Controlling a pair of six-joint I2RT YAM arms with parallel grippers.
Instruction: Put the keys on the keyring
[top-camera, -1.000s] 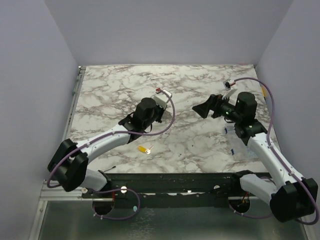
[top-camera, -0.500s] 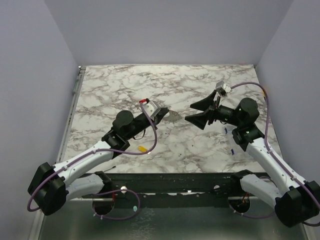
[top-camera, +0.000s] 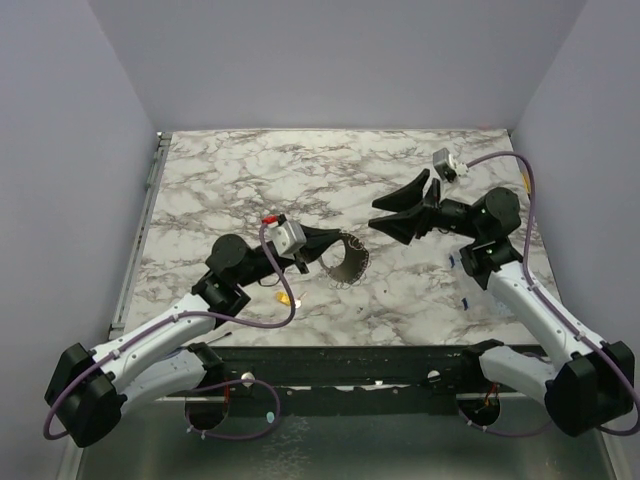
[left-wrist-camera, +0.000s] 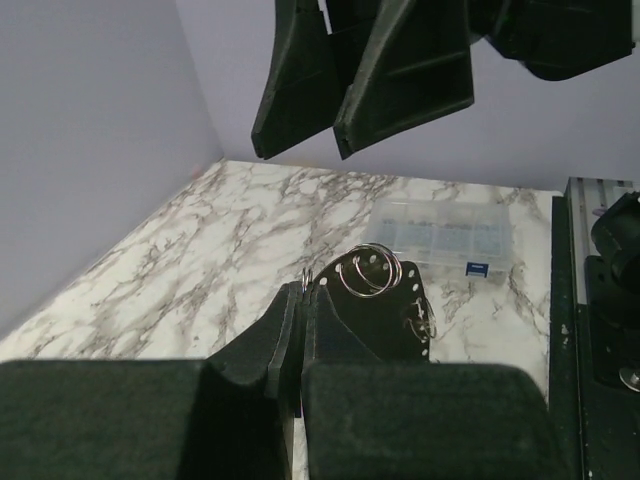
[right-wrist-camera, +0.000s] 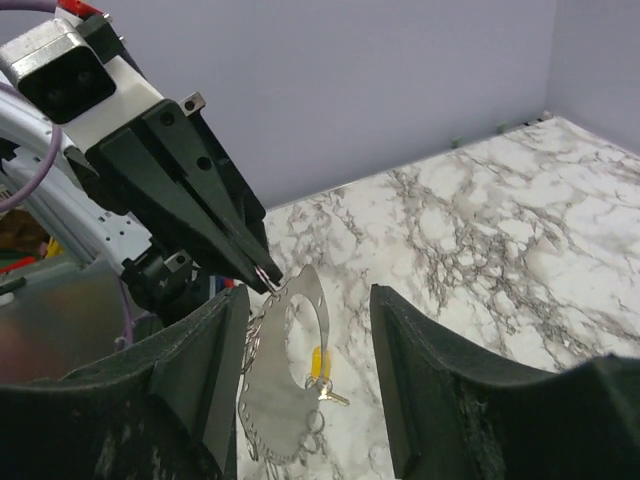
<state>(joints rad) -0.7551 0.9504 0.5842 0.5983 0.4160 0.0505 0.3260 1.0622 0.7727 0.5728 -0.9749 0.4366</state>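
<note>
Left tool (top-camera: 322, 243): clamped shut on thin grey flat metal keyring (right-wrist-camera: 280, 390).
Right tool (top-camera: 377, 215): part open, empty, beside keyring.
Small yellow-headed key (top-camera: 284, 298): lying near keyring, unthreaded.
Remaining: pick-up, threading.

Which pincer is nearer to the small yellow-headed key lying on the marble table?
Left. The left pincer, gripping the flat grey metal keyring, is just beyond the small yellow-headed key; the right pincer is farther away, past that keyring.

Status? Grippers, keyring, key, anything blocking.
Left gripper shut on flat grey metal keyring, gripping its edge. Right gripper open, empty, facing it, apart. Tiny yellow-headed key lies on marble table, not on ring. Nothing between them.
</note>
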